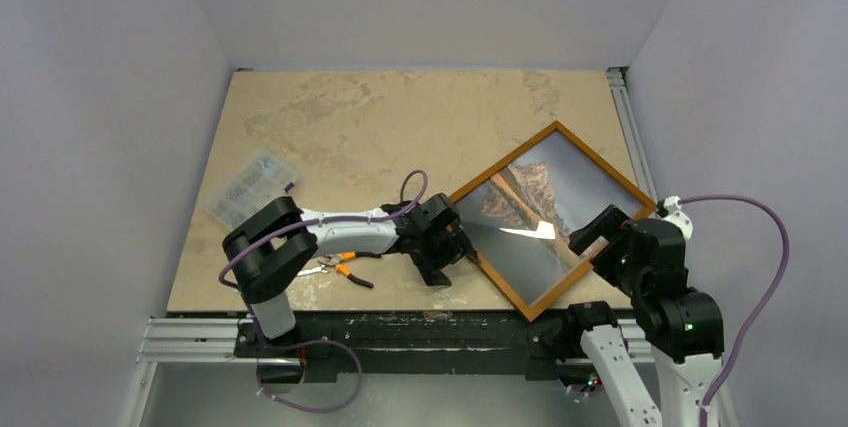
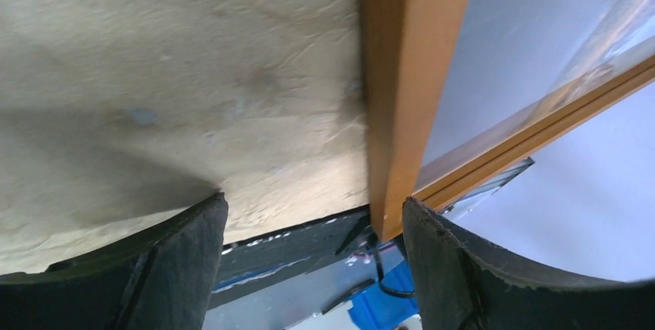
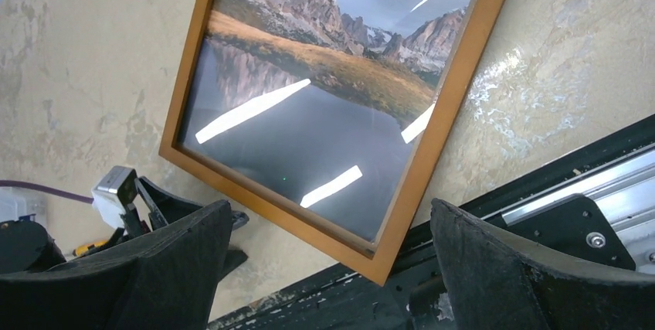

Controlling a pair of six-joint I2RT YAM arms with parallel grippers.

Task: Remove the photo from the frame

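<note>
Photo (image 1: 560, 192): mountain print, face up, seated in frame (image 1: 503, 162).
Frame: set diamond-wise, right half of table (image 1: 330, 117); near corner pokes over table's near edge, right corner at right rail.
L gripper (image 1: 465, 247): released, fingers spread astride frame's left edge.
R gripper (image 1: 597, 230): released, wide, above near-right edge.
Open tabletop far and left of frame.
Pliers (image 1: 340, 267) near L arm; plastic box (image 1: 248, 187) at left edge.
</note>
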